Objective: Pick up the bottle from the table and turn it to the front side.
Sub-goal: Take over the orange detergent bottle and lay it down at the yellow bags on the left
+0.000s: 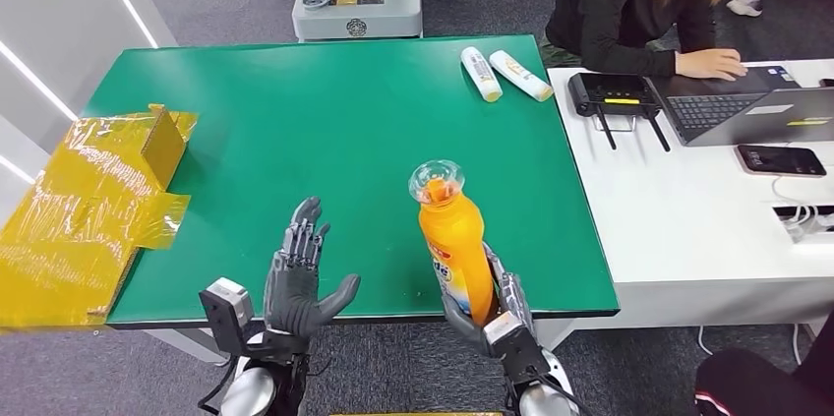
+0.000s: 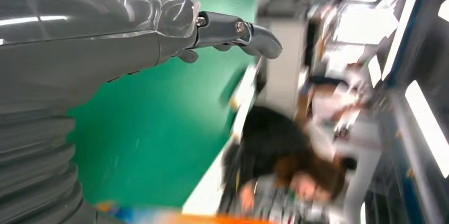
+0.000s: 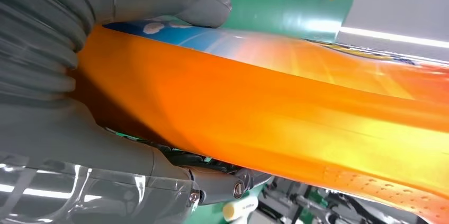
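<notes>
The right hand has its fingers and thick thumb wrapped around the lower body of the orange bottle, a full clasp with no slack that I can see in the right wrist view, where the orange wall lies pressed between thumb and fingers. The bottle is held off the green surface, near its front edge, standing roughly upright with its long axis running up from the palm and leaning slightly; its clear cap is at the top. A strip of printed label shows along the bottle's left flank in the head view, so the label seems to face away to the side rather than toward the camera, and the turn the task asks for is, I judge, a rotation about that upright axis. The left hand hovers just beside, palm up-turned toward the bottle, fingers spread and holding nothing; it is near enough to assist with a regrasp. Two white bottles lie at the far edge, close together.
</notes>
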Robot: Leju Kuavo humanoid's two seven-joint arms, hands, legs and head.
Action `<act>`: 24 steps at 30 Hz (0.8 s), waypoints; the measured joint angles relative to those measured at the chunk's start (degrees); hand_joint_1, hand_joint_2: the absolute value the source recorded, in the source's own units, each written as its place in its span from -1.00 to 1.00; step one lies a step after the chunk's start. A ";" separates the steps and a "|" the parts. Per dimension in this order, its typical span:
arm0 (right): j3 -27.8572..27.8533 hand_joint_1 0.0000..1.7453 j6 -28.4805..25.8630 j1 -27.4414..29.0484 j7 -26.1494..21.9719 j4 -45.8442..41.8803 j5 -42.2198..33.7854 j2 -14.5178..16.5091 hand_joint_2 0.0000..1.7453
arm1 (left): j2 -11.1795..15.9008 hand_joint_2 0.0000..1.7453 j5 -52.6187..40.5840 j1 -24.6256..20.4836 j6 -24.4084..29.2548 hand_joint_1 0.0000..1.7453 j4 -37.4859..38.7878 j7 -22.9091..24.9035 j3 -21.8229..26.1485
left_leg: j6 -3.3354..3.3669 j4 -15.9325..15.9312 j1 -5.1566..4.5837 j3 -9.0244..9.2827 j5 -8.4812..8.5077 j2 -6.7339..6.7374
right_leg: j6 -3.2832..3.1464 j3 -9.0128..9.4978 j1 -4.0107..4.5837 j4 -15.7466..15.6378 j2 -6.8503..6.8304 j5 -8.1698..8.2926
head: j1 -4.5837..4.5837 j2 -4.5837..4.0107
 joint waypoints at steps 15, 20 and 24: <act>-2.33 1.00 2.37 -6.21 -0.30 6.86 3.32 3.04 1.00 | -0.14 1.00 6.67 -9.05 -14.58 -1.00 3.67 12.44 -6.57 | -0.01 0.02 -0.01 0.02 0.08 0.06 | -0.06 0.00 0.00 0.02 0.05 0.13 | 0.01 0.01; -2.84 1.00 3.18 -8.72 -0.24 10.65 4.32 3.87 1.00 | 0.41 1.00 6.15 -11.63 -13.15 -1.00 5.02 12.88 -9.05 | -0.02 0.03 0.00 0.02 0.09 0.04 | -0.05 -0.02 0.00 0.02 0.04 0.14 | 0.01 0.01; -3.22 1.00 3.10 -10.23 -0.57 13.53 4.41 4.46 1.00 | 0.49 1.00 4.10 -13.42 -10.70 -1.00 6.63 11.97 -10.74 | -0.02 0.02 0.00 0.01 0.09 0.04 | -0.05 -0.04 0.00 0.02 0.04 0.13 | 0.01 0.01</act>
